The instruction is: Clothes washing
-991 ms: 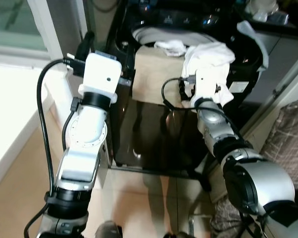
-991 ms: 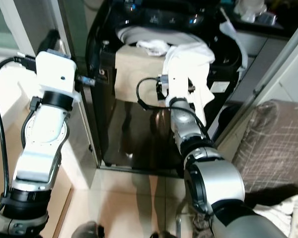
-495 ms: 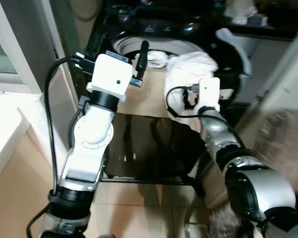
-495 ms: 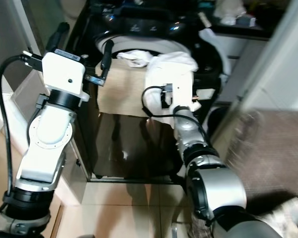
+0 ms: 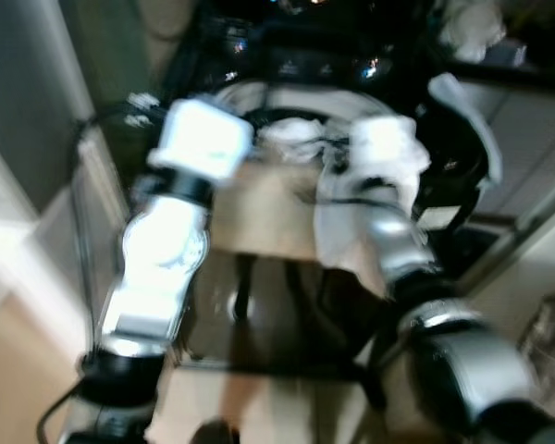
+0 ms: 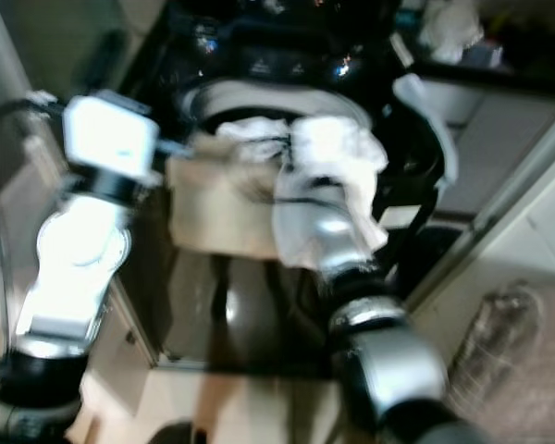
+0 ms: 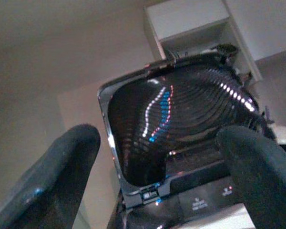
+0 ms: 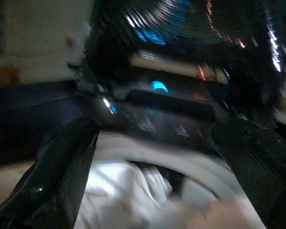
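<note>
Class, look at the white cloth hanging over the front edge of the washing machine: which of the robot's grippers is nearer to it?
Right. The right gripper is at the white cloth, whose folds drape around that wrist. The left gripper is beside it, toward the robot's left, its fingers apart before the washing machine.

— What's the room like from your feed?
— I see a pale tiled floor (image 6: 527,268) to the right, a white cabinet front (image 5: 527,120) beside it, blurred.
— And higher up?
— A white shelf unit (image 7: 190,24) against a beige wall (image 7: 52,43), dimly lit.
</note>
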You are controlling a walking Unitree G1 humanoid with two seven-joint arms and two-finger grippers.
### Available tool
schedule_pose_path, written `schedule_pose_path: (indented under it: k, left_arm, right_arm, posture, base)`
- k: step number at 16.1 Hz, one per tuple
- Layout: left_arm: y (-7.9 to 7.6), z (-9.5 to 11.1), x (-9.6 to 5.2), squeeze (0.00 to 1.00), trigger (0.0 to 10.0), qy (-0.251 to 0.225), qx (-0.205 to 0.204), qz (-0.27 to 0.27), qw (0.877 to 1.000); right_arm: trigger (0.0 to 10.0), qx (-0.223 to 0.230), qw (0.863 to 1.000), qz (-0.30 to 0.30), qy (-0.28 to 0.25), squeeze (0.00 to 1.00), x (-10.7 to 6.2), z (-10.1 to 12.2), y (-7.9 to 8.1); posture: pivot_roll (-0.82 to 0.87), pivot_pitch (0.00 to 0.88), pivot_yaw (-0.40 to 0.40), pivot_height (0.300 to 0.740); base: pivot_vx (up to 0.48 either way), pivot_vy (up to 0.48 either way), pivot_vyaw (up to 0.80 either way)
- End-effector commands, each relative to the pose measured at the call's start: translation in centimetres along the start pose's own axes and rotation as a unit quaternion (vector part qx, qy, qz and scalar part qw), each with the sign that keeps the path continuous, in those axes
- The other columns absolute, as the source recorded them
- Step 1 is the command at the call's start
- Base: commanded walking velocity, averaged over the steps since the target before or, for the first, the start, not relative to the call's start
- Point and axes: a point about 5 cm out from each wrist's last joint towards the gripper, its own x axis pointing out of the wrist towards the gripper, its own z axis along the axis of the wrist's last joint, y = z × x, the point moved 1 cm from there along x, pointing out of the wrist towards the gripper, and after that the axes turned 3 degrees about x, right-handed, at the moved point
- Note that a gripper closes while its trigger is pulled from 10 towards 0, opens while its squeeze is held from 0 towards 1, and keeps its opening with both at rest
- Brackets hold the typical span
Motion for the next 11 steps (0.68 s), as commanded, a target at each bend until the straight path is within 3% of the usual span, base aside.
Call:
schedule_pose_path:
  k: [1, 2, 7, 8, 9, 11]
  left_arm:
    - [-0.5, 0.9, 0.3, 0.0, 10.0, -0.022, -0.011, 0.001, 1.0]
    - [-0.4, 1.0, 0.3, 0.0, 10.0, -0.023, -0.011, 0.003, 1.0]
    - [0.3, 0.8, 0.0, 0.0, 10.0, -0.017, -0.003, 0.009, 1.0]
    - [0.4, 0.7, 0.0, 0.0, 10.0, -0.015, -0.003, 0.013, 1.0]
    - [0.3, 0.6, -0.1, 0.0, 10.0, -0.013, -0.003, 0.011, 1.0]
    - [0.4, 0.6, -0.1, 0.0, 10.0, -0.012, -0.001, 0.01, 1.0]
  right_arm:
    - [10.0, -0.008, 0.999, -0.013, -0.037, 0.0, -0.5, 1.2, -1.8]
    - [10.0, 0.003, 0.999, -0.008, -0.05, 0.0, -0.9, 2.0, -1.7]
    - [10.0, 0.044, 0.998, 0.037, -0.01, 0.0, -3.7, 3.3, -2.2]
    - [10.0, 0.042, 0.998, 0.037, 0.015, 0.0, -4.4, 2.4, -3.1]
    - [10.0, 0.077, 0.992, 0.049, 0.086, 0.0, -5.2, 0.7, -3.5]
    - [10.0, 0.122, 0.968, 0.146, 0.162, 0.0, -6.8, 0.5, -2.8]
  posture:
    - [0.11, 0.022, -0.071, 0.74]
    - [0.11, 0.023, -0.067, 0.74]
    - [0.1, 0.035, -0.062, 0.74]
    - [0.09, 0.034, -0.061, 0.74]
    - [0.09, 0.037, -0.059, 0.74]
    - [0.08, 0.038, -0.055, 0.74]
  base:
    - [0.0, 0.0, 0.0]
    - [0.0, 0.0, 0.0]
    - [0.0, 0.0, 0.0]
    - [0.0, 0.0, 0.0]
    - [0.0, 0.0, 0.0]
    - [0.0, 0.0, 0.0]
